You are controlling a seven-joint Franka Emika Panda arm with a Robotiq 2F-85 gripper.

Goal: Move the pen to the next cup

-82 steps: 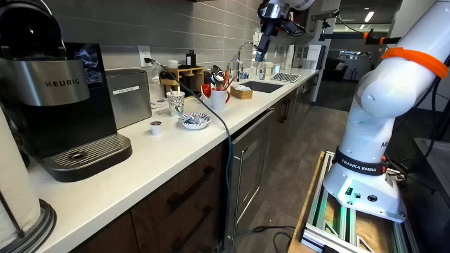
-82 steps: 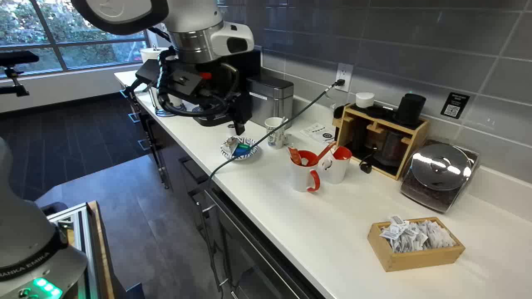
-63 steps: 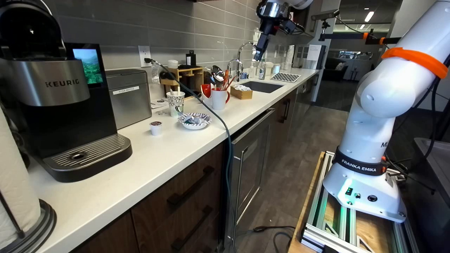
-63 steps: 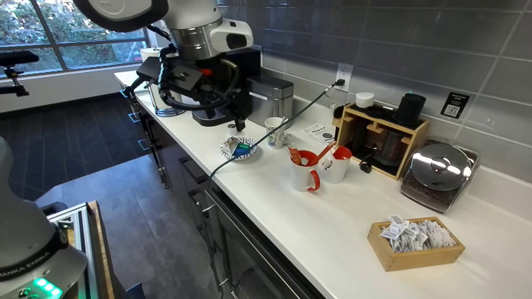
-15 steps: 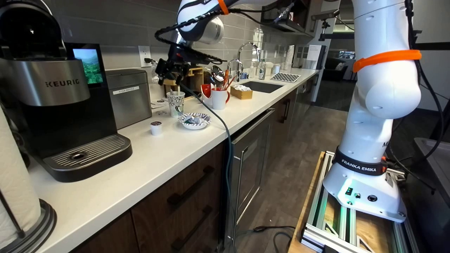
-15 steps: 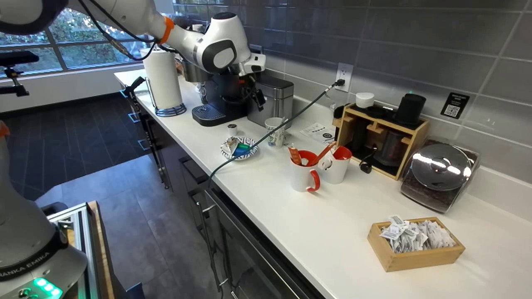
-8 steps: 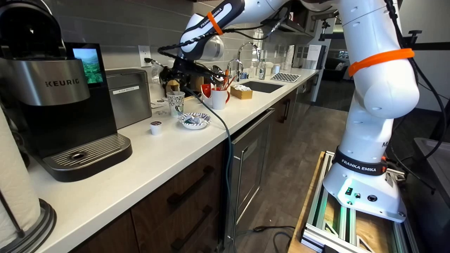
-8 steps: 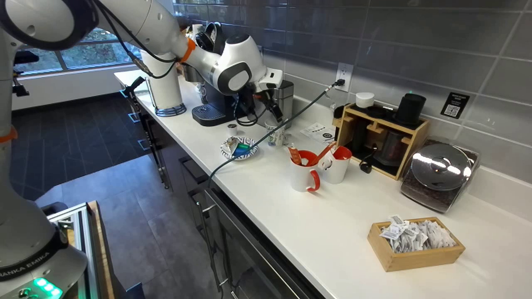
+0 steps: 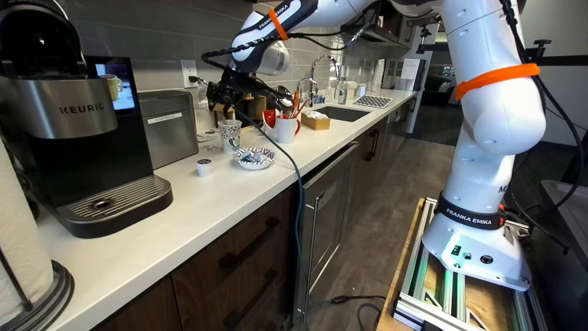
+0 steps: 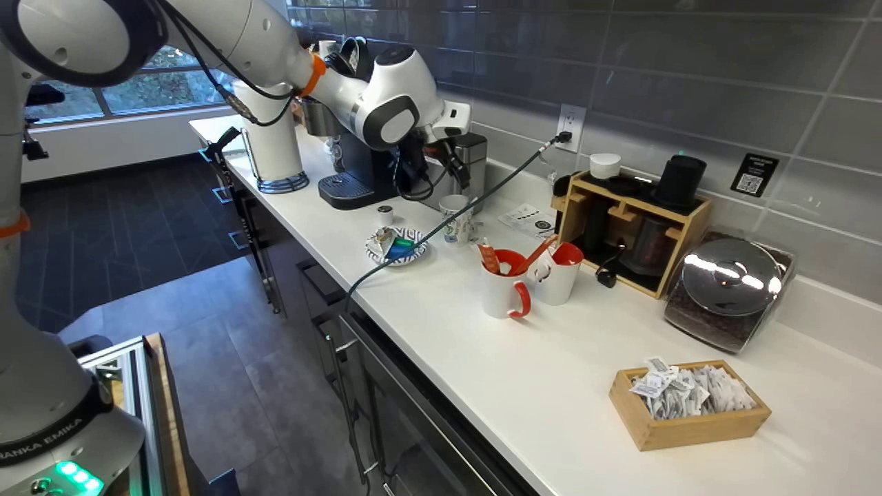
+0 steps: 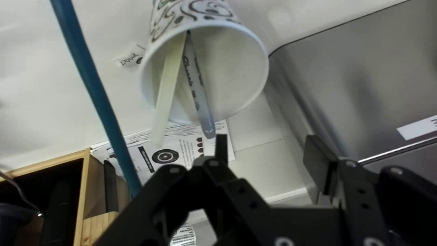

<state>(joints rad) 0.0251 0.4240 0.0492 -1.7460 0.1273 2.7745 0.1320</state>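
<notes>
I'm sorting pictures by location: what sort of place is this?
Probably an office kitchenette, judging by the Keurig coffee maker, the sink in the long counter and the box of packets.

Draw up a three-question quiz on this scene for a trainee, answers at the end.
1. True or false: the pincer is open and holds nothing.

2. Multiple choice: in the wrist view, what shares the patterned paper cup with the pen?
A. a coffee pod
B. a flat pale stick
C. the blue cable

3. Counting: in an exterior view, how many white cups lined in red stand on the counter?

Key
1. True: its jaws stand apart with nothing between them.
2. B.
3. Two, next to each other.
</notes>
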